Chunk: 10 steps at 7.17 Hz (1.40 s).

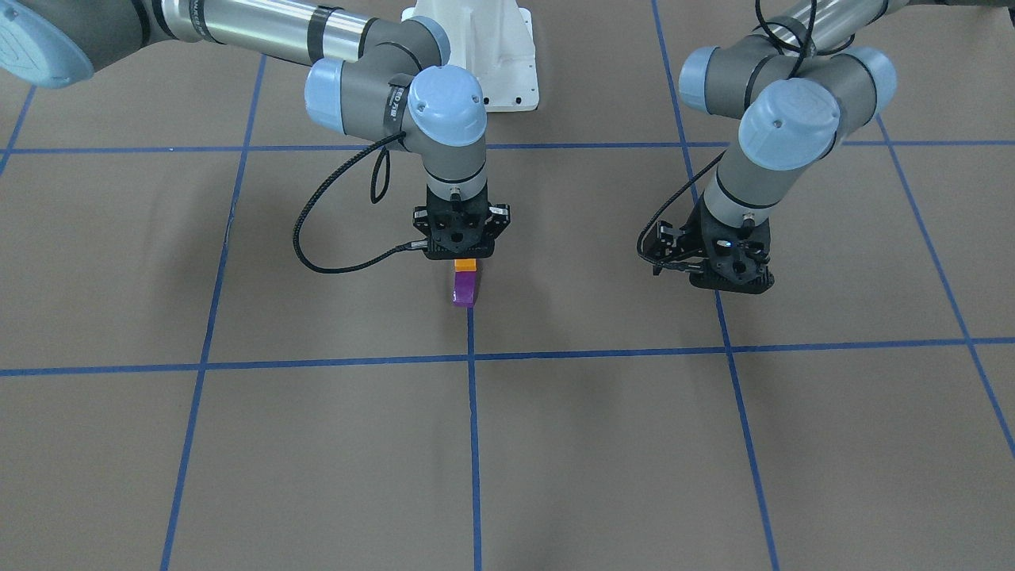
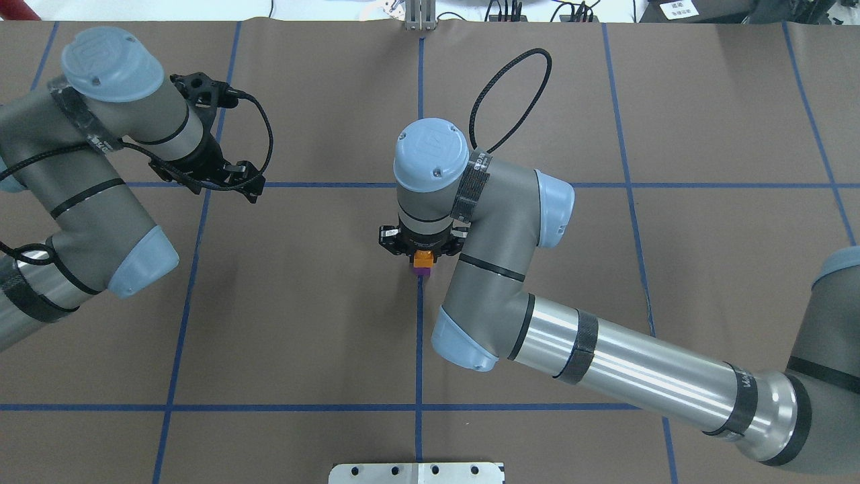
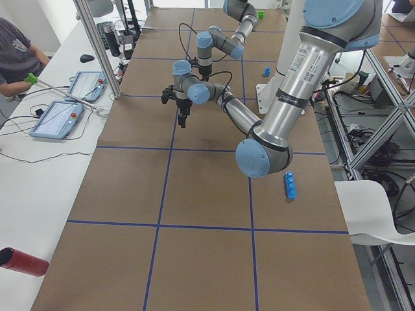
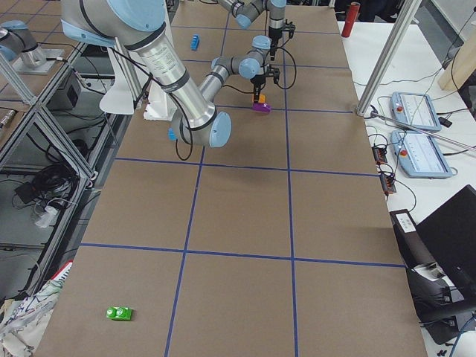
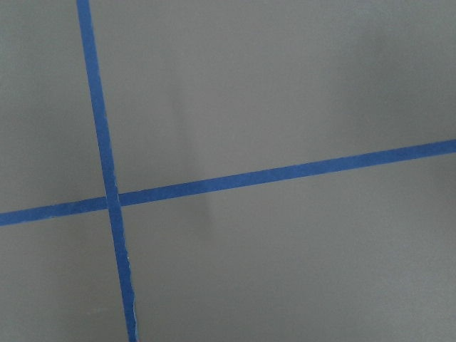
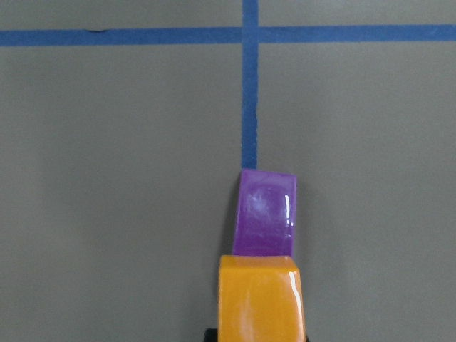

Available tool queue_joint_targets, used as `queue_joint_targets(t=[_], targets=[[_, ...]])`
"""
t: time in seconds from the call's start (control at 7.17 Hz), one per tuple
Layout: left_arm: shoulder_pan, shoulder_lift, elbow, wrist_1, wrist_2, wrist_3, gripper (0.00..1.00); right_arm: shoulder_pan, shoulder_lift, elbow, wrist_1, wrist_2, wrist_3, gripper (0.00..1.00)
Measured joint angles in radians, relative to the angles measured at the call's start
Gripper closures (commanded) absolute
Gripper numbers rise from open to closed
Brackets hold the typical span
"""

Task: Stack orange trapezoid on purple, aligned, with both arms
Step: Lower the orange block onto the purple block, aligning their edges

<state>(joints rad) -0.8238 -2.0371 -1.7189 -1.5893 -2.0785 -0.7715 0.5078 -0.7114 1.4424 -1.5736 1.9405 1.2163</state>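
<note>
My right gripper [image 1: 465, 260] points straight down at the table's middle and is shut on the orange trapezoid [image 1: 465, 266]. The orange trapezoid sits right over the purple block [image 1: 464, 290], which stands on the table at the end of a blue tape line. I cannot tell whether the two blocks touch. In the right wrist view the orange trapezoid [image 6: 261, 298] fills the bottom centre and the purple block [image 6: 265, 212] shows just beyond it. My left gripper [image 1: 731, 277] hangs empty above bare table, well off to the side. Its fingers do not show clearly.
The white base pedestal [image 1: 492, 55] stands behind the blocks. A long blue brick [image 3: 290, 184] lies near the robot's side. A small blue block [image 4: 195, 41] and a green block [image 4: 119, 313] lie far off. Blue tape lines [image 5: 107, 178] grid the brown table.
</note>
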Motion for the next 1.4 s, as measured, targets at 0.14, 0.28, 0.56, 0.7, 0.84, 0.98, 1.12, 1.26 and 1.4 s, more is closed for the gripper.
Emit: queue_joint_targets(t=[0.14, 0.28, 0.56, 0.7, 0.84, 0.98, 1.12, 1.26, 1.4], targets=[[0.000, 0.000, -0.002, 0.000, 0.000, 0.000, 0.00, 0.000, 0.001, -0.004, 0.001, 0.000, 0.002, 1.00], [0.000, 0.000, -0.006, 0.000, 0.000, 0.000, 0.00, 0.000, 0.001, -0.009, 0.001, -0.001, 0.003, 1.00], [0.000, 0.000, -0.013, 0.002, 0.000, -0.001, 0.00, 0.000, 0.001, -0.021, 0.002, -0.001, 0.002, 1.00], [0.000, 0.000, -0.015, 0.003, 0.000, -0.002, 0.00, 0.000, 0.001, -0.024, 0.005, -0.001, 0.002, 1.00], [0.000, 0.000, -0.015, 0.003, 0.000, -0.002, 0.00, 0.000, 0.000, -0.027, 0.009, -0.001, 0.001, 1.00], [0.000, 0.000, -0.016, 0.003, 0.000, -0.002, 0.00, 0.000, 0.000, -0.029, 0.011, -0.001, 0.001, 1.00], [0.000, 0.000, -0.018, 0.004, 0.000, -0.002, 0.00, 0.000, 0.000, -0.031, 0.012, -0.001, 0.000, 1.00], [0.000, 0.000, -0.021, 0.006, 0.000, -0.003, 0.00, 0.000, 0.000, -0.033, 0.012, -0.002, 0.000, 1.00], [0.000, 0.000, -0.026, 0.011, 0.000, -0.009, 0.00, 0.000, 0.000, -0.033, 0.012, -0.003, -0.001, 0.95]])
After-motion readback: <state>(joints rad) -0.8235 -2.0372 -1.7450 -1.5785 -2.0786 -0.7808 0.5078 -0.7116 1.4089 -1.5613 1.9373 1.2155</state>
